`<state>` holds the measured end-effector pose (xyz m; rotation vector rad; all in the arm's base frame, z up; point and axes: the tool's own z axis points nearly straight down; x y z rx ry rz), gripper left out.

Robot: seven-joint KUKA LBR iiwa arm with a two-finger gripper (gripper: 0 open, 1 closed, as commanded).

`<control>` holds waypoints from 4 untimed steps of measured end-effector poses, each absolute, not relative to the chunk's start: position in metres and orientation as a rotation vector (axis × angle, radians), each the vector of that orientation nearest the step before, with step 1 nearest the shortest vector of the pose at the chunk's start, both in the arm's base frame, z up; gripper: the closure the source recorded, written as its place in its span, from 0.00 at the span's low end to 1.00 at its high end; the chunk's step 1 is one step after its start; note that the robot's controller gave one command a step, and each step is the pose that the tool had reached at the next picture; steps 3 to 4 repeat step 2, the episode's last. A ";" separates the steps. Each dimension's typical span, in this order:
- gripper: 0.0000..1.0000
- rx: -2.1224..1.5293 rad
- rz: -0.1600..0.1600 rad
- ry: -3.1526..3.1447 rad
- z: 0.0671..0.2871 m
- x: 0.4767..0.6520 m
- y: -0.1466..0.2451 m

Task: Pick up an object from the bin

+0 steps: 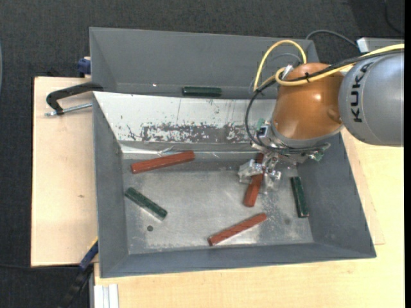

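Reaching into the right half of the bin (192, 252), the gripper (262, 171) is clenched round a short red-brown stick (251, 195), just left of a dark green stick (298, 196).

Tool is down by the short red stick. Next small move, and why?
Probably raise the tool slightly and watch whether the short red-brown stick comes along: the tool sits at that stick's upper end, and the dark green stick to its right lies apart, so little should snag.
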<state>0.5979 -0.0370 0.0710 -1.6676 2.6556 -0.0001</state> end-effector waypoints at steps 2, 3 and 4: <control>1.00 -1.667 0.004 2.659 0.077 0.597 -0.036; 1.00 -1.667 0.004 2.659 0.077 0.597 -0.036; 1.00 -1.667 0.004 2.659 0.077 0.597 -0.036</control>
